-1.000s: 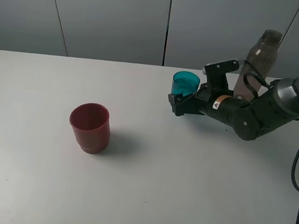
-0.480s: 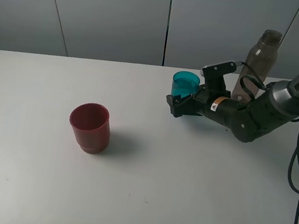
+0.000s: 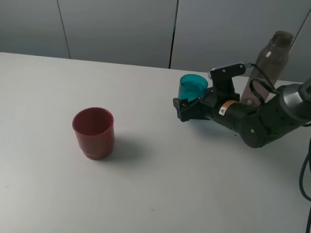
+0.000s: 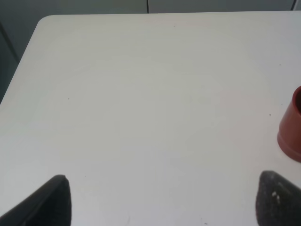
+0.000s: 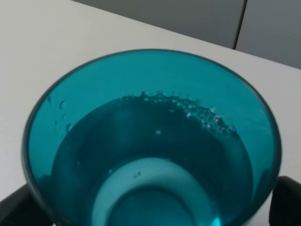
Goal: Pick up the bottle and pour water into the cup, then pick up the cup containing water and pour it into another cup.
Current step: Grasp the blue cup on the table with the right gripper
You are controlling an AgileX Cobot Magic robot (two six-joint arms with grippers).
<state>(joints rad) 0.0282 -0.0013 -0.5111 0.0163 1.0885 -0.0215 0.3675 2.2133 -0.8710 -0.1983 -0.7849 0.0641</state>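
Since a second ago, the black right arm has edged slightly toward the left of the overhead frame, bringing its claw closer around the teal tumbler. Nothing else has shifted.

The wide white table fills most of the overhead view. The right arm reaches in from the right edge. Behind it, at upper right, the tall slim smoky grey-brown plastic bottle stands upright. The squat dark red opaque plastic cup sits left of centre, well apart from everything else.

The small translucent teal-blue plastic tumbler stands on the table right of centre, and my right wrist camera shows water inside it. The right gripper has its jaws wide apart, one on either side of the tumbler. I cannot tell whether they touch its wall. The left gripper hangs spread apart over bare table, holding nothing.

I judge the bottle pour finished and the grasp on the filled tumbler under way. Next I need to clamp the jaws on it, lift it level, carry it across to the red cup and tip it in.
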